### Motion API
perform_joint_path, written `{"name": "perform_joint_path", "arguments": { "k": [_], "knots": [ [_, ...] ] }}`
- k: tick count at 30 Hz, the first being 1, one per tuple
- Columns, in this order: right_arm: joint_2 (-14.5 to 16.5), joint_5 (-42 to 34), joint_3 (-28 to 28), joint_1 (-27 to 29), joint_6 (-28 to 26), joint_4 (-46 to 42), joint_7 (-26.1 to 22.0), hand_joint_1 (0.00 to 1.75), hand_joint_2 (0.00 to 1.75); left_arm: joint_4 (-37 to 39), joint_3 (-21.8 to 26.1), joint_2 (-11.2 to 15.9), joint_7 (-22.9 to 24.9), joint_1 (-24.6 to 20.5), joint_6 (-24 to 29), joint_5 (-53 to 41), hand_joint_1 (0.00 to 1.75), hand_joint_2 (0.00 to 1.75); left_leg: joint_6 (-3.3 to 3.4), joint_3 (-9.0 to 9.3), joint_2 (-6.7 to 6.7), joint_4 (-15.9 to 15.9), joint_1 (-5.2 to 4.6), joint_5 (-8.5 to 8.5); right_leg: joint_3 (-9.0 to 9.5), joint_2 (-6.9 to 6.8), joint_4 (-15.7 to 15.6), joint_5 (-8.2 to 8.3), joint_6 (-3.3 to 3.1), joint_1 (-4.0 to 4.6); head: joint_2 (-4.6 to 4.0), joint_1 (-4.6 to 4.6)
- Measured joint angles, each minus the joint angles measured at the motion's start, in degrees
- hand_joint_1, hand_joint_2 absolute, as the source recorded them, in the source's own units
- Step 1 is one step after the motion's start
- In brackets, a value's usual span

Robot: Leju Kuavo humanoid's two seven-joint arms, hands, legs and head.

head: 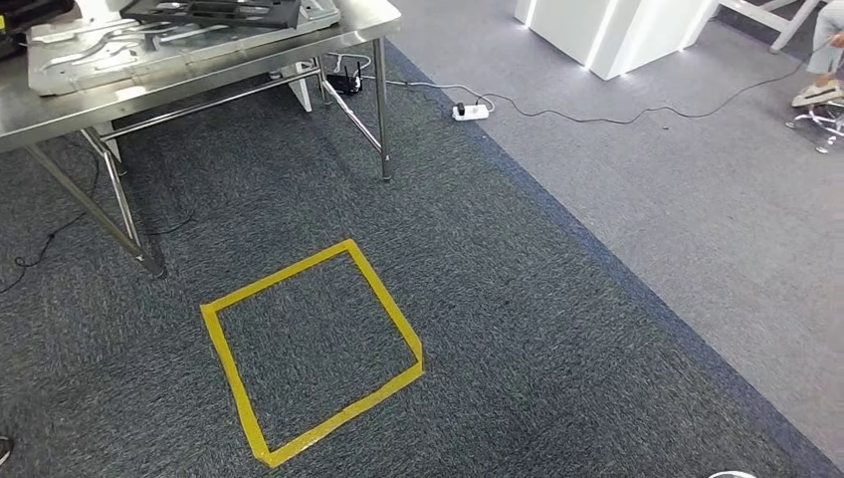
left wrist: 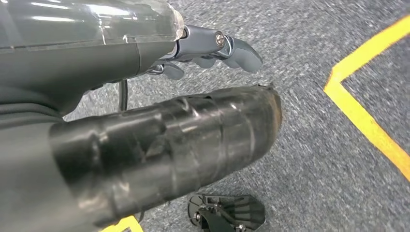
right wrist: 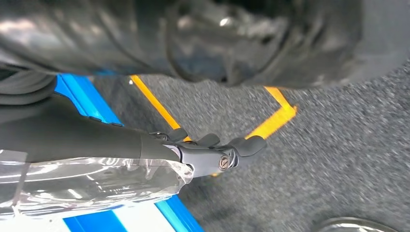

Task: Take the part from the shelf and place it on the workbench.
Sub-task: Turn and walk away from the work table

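The steel workbench [head: 249, 75] stands at the far left in the head view, on thin metal legs. On it lies a silver tray [head: 60, 75] with flat metal parts, and a dark frame-like part [head: 214, 10] rests at its back. My left hand [left wrist: 159, 140] hangs over the carpet with its fingers [left wrist: 227, 48] loosely bent and nothing in it. My right hand [right wrist: 145, 150] also hangs low beside my body, its fingers [right wrist: 241, 145] slightly curled and holding nothing.
A yellow tape square [head: 314, 349] marks the dark carpet in front of me. A white power strip [head: 470, 112] and its cable lie past the bench leg [head: 384, 110]. White cabinets [head: 617, 35] stand at the back. A person's foot [head: 816, 92] shows at the far right.
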Motion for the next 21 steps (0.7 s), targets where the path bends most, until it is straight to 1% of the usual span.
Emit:
{"name": "perform_joint_path", "arguments": {
  "k": [1,2,3,4,5,6,7,8,9,10,11,12,13,14,15,16,17,18,19,20,21],
  "knots": [
    [0.00,0.01,-0.09,0.02,0.01,0.00,0.00,0.00,0.00,0.00,0.02,0.00,-0.03,-0.02,0.00,0.01,0.00,0.00,-0.02,0.02,0.49,0.03,-0.01,-0.05,0.21,-0.16,-0.21,0.72,0.05,-0.03,0.00,0.00],
    [0.00,0.01,-0.19,0.04,0.01,0.00,0.00,0.00,0.00,0.00,0.03,0.00,-0.05,-0.06,-0.01,0.01,0.00,0.00,-0.08,0.09,0.92,0.06,-0.01,-0.12,1.57,-0.44,-2.62,2.33,0.02,-0.04,0.00,0.00],
    [0.00,0.01,-0.29,0.05,0.01,-0.01,0.00,0.00,0.00,0.00,0.03,-0.01,-0.05,-0.09,-0.01,0.01,0.00,0.00,-0.20,0.21,1.28,0.12,-0.02,-0.24,3.80,-1.06,-6.64,4.31,-0.13,-0.02,0.00,0.01],
    [0.00,0.01,-0.37,0.01,0.01,-0.01,0.00,0.00,0.00,0.00,0.03,-0.02,-0.07,-0.12,-0.02,0.01,0.00,0.00,-0.42,0.30,1.61,0.24,-0.15,-0.41,5.96,-1.99,-10.66,5.69,-0.41,0.17,0.01,0.00],
    [0.00,0.01,-0.43,-0.03,0.01,-0.02,-0.01,0.00,0.00,0.00,0.03,-0.03,-0.09,-0.13,-0.02,0.01,0.00,0.00,-0.70,0.37,1.88,0.35,-0.29,-0.58,7.50,-2.62,-13.67,6.57,-0.77,0.36,0.01,-0.01],
    [0.00,0.01,-0.45,-0.06,0.01,-0.02,-0.01,0.00,0.00,0.00,0.03,-0.03,-0.11,-0.15,-0.02,0.01,0.00,0.00,-0.99,0.43,2.15,0.42,-0.42,-0.71,8.30,-3.05,-15.37,6.84,-1.12,0.56,0.01,-0.02],
    [0.00,0.01,-0.48,-0.06,0.01,-0.02,-0.02,0.00,0.00,0.00,0.03,-0.03,-0.14,-0.17,-0.03,0.01,0.00,0.00,-1.28,0.50,2.42,0.41,-0.53,-0.78,8.35,-3.02,-15.78,6.69,-1.43,0.76,0.01,-0.03],
    [0.00,0.01,-0.53,-0.03,0.01,-0.02,-0.02,0.00,0.00,0.00,0.03,-0.03,-0.17,-0.20,-0.03,0.01,0.00,0.00,-1.56,0.64,2.71,0.31,-0.54,-0.81,8.27,-2.53,-15.88,6.82,-1.72,0.72,0.01,-0.04],
    [0.00,0.01,-0.60,0.00,0.02,-0.02,-0.04,0.00,0.00,0.00,0.03,-0.03,-0.19,-0.23,-0.03,0.01,0.00,0.00,-1.87,0.73,2.70,0.42,-0.46,-1.02,8.32,-2.19,-16.09,6.95,-2.03,0.60,0.00,-0.04],
    [0.00,0.01,-0.66,0.01,0.02,-0.02,-0.09,0.00,0.00,0.00,0.04,-0.03,-0.24,-0.26,-0.03,0.01,0.00,0.00,-2.18,0.56,2.25,1.05,-0.39,-1.66,8.39,-1.83,-16.33,7.11,-2.38,0.45,0.00,-0.05],
    [0.00,0.01,-0.72,-0.03,0.03,-0.02,-0.16,0.00,0.00,0.00,0.04,-0.03,-0.29,-0.27,-0.03,0.01,0.00,0.00,-2.48,-0.13,1.52,2.76,-0.30,-2.93,8.46,-1.50,-16.57,7.29,-2.76,0.29,0.01,-0.05],
    [0.00,0.01,-0.74,-0.08,0.03,-0.02,-0.26,0.00,0.00,0.00,0.05,-0.02,-0.33,-0.26,-0.04,0.02,0.00,0.00,-2.72,-1.39,0.61,5.60,-0.18,-4.71,8.49,-1.17,-16.69,7.41,-3.05,0.23,0.01,-0.05],
    [0.00,0.02,-0.77,-0.12,0.03,-0.02,-0.38,0.00,0.00,0.00,0.05,-0.02,-0.36,-0.22,-0.06,0.02,0.00,0.00,-2.88,-3.06,-0.09,9.24,-0.15,-6.64,8.42,-0.82,-16.71,7.44,-3.24,0.25,0.01,-0.06],
    [0.00,0.02,-0.80,-0.14,0.04,-0.02,-0.49,0.00,0.00,0.00,0.07,-0.02,-0.37,-0.19,-0.08,0.04,0.00,0.00,-2.99,-4.78,-0.42,12.90,-0.12,-8.17,8.37,-0.42,-16.68,7.45,-3.34,0.29,0.01,-0.05],
    [0.00,0.02,-0.84,-0.14,0.05,-0.02,-0.60,0.00,0.00,0.00,0.09,-0.02,-0.37,-0.15,-0.11,0.10,0.00,0.00,-3.06,-5.98,-0.55,15.35,-0.09,-8.74,8.35,0.05,-16.62,7.45,-3.37,0.33,0.01,-0.06],
    [0.00,0.02,-0.87,-0.14,0.08,-0.02,-0.70,0.00,0.00,0.00,0.12,-0.02,-0.37,-0.12,-0.16,0.19,0.00,0.00,-3.07,-6.33,-0.60,15.90,-0.07,-8.17,8.35,0.55,-16.53,7.43,-3.37,0.35,0.01,-0.06],
    [0.01,0.01,-0.91,-0.15,0.13,-0.02,-0.78,0.00,0.00,0.00,0.14,-0.02,-0.35,-0.13,-0.20,0.28,0.00,0.00,-3.01,-5.67,-0.64,14.26,-0.05,-6.53,8.38,1.09,-16.42,7.40,-3.34,0.35,0.01,-0.06],
    [0.02,0.01,-0.94,-0.17,0.21,-0.02,-0.83,0.00,0.00,0.00,0.17,0.00,-0.30,-0.14,-0.23,0.37,0.00,0.00,-2.88,-4.22,-0.86,10.91,-0.03,-4.28,8.40,1.64,-16.29,7.34,-3.28,0.35,0.01,-0.06],
    [0.07,-0.02,-0.98,-0.19,0.34,-0.02,-0.87,0.00,0.00,0.00,0.20,0.03,-0.20,-0.14,-0.25,0.42,0.00,0.00,-2.63,-2.58,-1.59,7.17,-0.01,-2.42,8.37,2.14,-16.14,7.26,-3.17,0.35,0.01,-0.05],
    [0.13,-0.04,-1.03,-0.26,0.51,-0.02,-0.90,0.00,0.00,0.00,0.25,0.08,-0.08,-0.14,-0.25,0.45,0.00,0.00,-2.39,-1.24,-2.38,3.93,0.00,-1.20,8.24,2.62,-15.91,7.19,-2.97,0.41,0.01,-0.04],
    [0.17,-0.07,-1.09,-0.34,0.68,-0.02,-0.91,0.00,0.00,0.00,0.31,0.11,0.03,-0.13,-0.27,0.47,0.00,0.00,-2.17,-0.49,-3.08,1.96,-0.03,-0.68,8.04,2.99,-15.75,7.18,-2.70,0.43,0.01,-0.04]
  ]
}}
